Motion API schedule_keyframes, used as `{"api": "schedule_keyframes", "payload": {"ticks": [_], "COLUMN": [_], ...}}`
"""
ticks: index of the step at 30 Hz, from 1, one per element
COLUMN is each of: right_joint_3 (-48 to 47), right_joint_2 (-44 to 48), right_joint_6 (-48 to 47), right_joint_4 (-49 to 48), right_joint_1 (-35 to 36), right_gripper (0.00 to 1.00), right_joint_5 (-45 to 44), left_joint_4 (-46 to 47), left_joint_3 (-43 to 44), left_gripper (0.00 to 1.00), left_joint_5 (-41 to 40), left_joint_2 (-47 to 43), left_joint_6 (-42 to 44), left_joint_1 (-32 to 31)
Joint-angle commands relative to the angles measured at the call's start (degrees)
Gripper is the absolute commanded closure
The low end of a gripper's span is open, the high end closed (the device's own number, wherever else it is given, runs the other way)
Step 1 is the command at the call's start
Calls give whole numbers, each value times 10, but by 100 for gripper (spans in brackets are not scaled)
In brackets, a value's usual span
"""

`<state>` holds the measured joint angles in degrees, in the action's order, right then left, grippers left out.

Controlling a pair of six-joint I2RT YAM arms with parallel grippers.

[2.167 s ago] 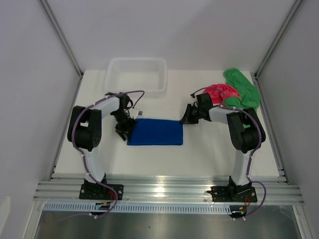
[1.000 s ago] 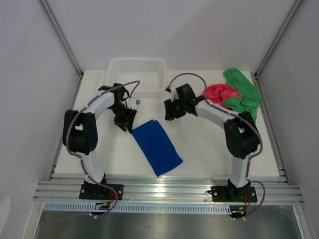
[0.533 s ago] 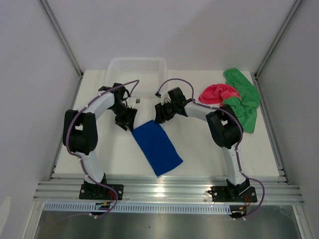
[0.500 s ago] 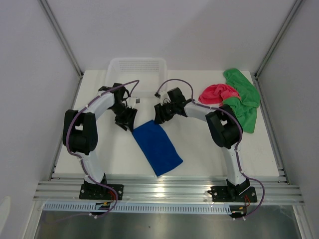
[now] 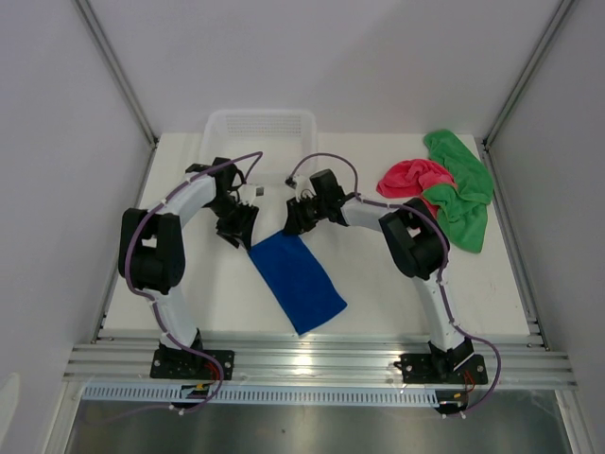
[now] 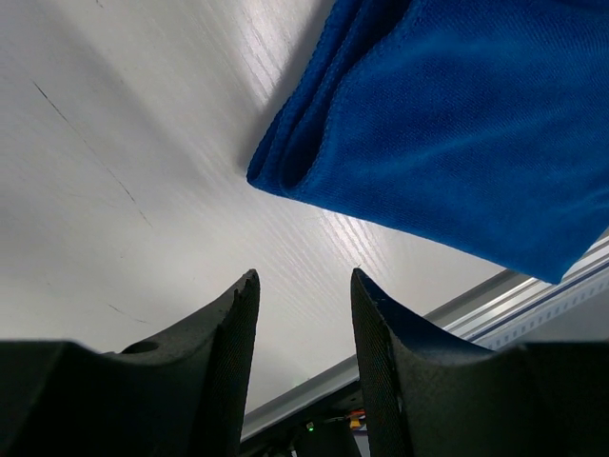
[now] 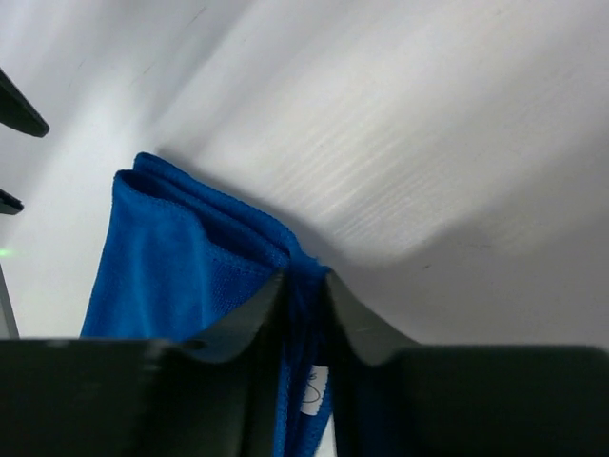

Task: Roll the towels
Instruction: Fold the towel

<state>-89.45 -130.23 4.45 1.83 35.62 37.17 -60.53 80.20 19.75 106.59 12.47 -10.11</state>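
Blue towel (image 5: 298, 277) folded, lying diagonally mid-tabletop (image 5: 397, 274).
Right pincer (image 7: 304, 278) nips its far edge; left pincer (image 6: 303, 278) gapes empty beside the corner. Tabletop shows along both long edges; pink towel (image 5: 411, 177), green towel (image 5: 463, 189) far right.

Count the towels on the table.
3. The blue towel lies folded in the middle; the pink-red towel and green towel are heaped together at the far right. None looks hidden.

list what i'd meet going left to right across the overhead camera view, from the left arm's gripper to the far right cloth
left gripper → blue towel → pink towel → green towel
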Motion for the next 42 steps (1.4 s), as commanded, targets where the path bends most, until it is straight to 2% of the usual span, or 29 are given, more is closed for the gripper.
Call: {"api": "schedule_keyframes", "payload": {"ticks": [1,2,5,9,14,17,21,22,26,27,29,31,32,39,42], "right_joint_3": [5,9,23,89,205,266,326,338,331,330,320,298,286,257,258], "right_joint_2": [-27,-27,-10,37,153,207,241,242,238,239,233,204,193,169,178], "right_joint_6": [7,11,42,107,176,180,172,170,156,152,141,135,131,136,125], "right_joint_4": [32,30,6,-45,-87,-75,-74,-78,-81,-87,-92,-76,-69,-74,-67], "right_joint_1": [-1,-3,-17,-54,-108,-125,-140,-140,-142,-143,-147,-150,-149,-139,-136], "right_gripper": [78,87,100,100,100,100,100,96,70,69,74,89,91,93,94], "right_joint_5": [-12,-11,-14,-63,-145,-184,-183,-173,-164,-167,-169,-164,-160,-138,-126], "left_joint_4": [3,3,2,1,-5,-5,-18,-13,15,24,40,40,40,66,48], "left_joint_3": [0,-1,5,19,74,124,221,233,284,288,298,306,305,298,308], "left_gripper": [53,53,55,56,56,55,54,54,54,53,53,53,53,53,54], "left_joint_5": [-1,-3,-4,-7,-3,-5,13,20,24,25,23,22,17,35,10], "left_joint_2": [-28,-29,-28,-25,3,33,94,119,167,173,189,199,202,210,232], "left_joint_6": [-1,-1,2,9,7,14,7,4,-9,-15,-37,-54,-58,-85,-98], "left_joint_1": [5,5,5,4,-15,-48,-91,-100,-147,-152,-159,-159,-159,-161,-162]}}
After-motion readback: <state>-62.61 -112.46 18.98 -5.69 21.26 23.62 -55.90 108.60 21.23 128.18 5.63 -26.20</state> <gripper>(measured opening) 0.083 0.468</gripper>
